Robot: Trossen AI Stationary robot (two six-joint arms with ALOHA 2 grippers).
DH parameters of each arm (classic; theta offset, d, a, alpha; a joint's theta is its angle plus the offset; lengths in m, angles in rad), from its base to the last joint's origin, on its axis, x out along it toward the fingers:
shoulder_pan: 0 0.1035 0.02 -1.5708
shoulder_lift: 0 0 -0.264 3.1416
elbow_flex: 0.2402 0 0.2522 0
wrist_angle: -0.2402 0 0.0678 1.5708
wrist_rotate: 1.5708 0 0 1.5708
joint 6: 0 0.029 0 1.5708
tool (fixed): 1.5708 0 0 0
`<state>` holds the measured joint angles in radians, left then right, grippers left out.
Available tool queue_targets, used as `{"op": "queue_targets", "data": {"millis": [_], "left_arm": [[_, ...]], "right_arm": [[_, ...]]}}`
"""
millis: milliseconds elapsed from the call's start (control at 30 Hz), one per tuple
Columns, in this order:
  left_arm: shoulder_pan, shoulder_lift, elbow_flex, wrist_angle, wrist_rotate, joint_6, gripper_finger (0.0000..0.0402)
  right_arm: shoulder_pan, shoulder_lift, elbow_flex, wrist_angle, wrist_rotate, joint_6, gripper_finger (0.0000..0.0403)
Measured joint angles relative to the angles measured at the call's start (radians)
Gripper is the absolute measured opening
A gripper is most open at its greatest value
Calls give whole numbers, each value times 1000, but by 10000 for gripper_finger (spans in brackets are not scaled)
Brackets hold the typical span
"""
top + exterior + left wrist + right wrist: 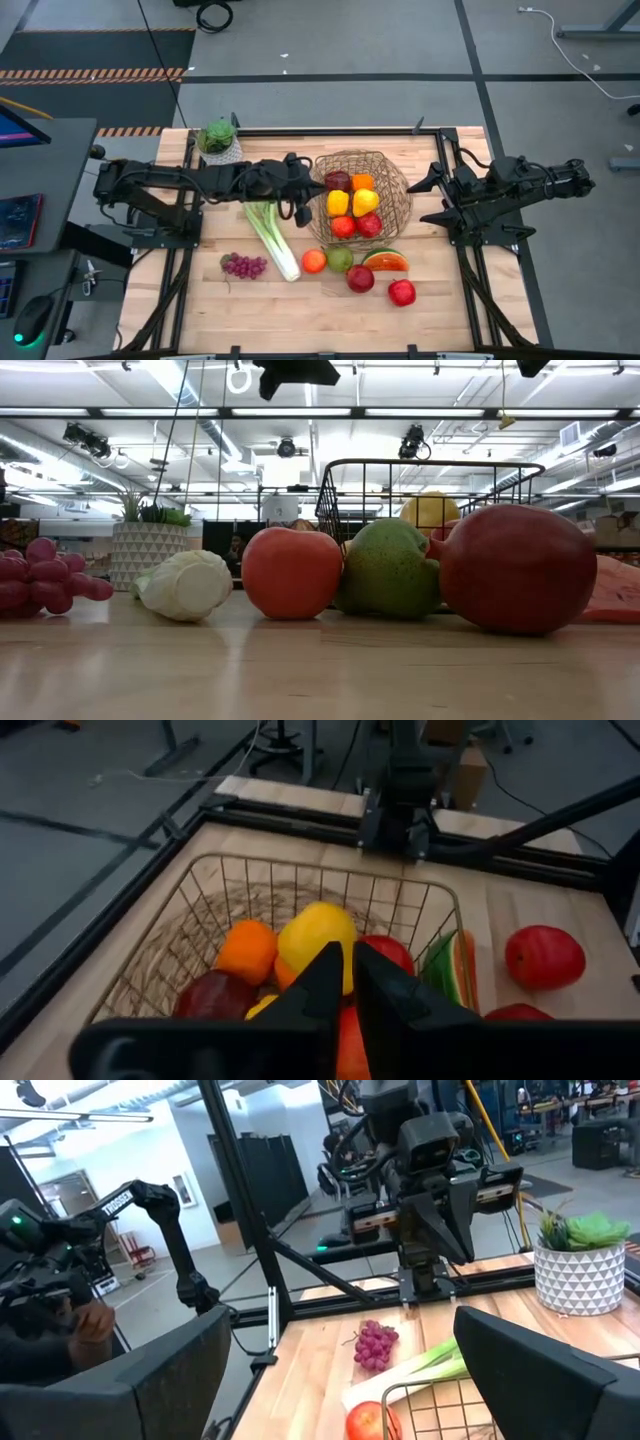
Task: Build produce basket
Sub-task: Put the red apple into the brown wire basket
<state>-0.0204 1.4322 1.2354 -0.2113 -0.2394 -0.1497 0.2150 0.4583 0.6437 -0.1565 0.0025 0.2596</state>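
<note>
Red apple [518,568], pear [388,568] and orange [292,572] lie on the counter [320,320] beside the part-filled basket [395,200]. Left gripper [300,188], fingers together and empty, hovers at its rim; right gripper [435,195] waits, fingers apart. Next: fetch loose produce.

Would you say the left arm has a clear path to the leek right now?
Probably yes: the leek lies uncovered just beside the shut left end effector, which hovers at the basket rim.

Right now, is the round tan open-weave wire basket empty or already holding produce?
Partly filled: the basket holds several fruits, including a yellow pepper and orange; other produce still lies on the table.
</note>
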Motion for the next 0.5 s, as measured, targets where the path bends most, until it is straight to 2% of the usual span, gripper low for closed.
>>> {"op": "queue_targets", "data": {"millis": [500], "left_arm": [[-29,0,0,39,-1,-21,35]], "right_arm": [[0,0,0,3,0,0,387]]}}
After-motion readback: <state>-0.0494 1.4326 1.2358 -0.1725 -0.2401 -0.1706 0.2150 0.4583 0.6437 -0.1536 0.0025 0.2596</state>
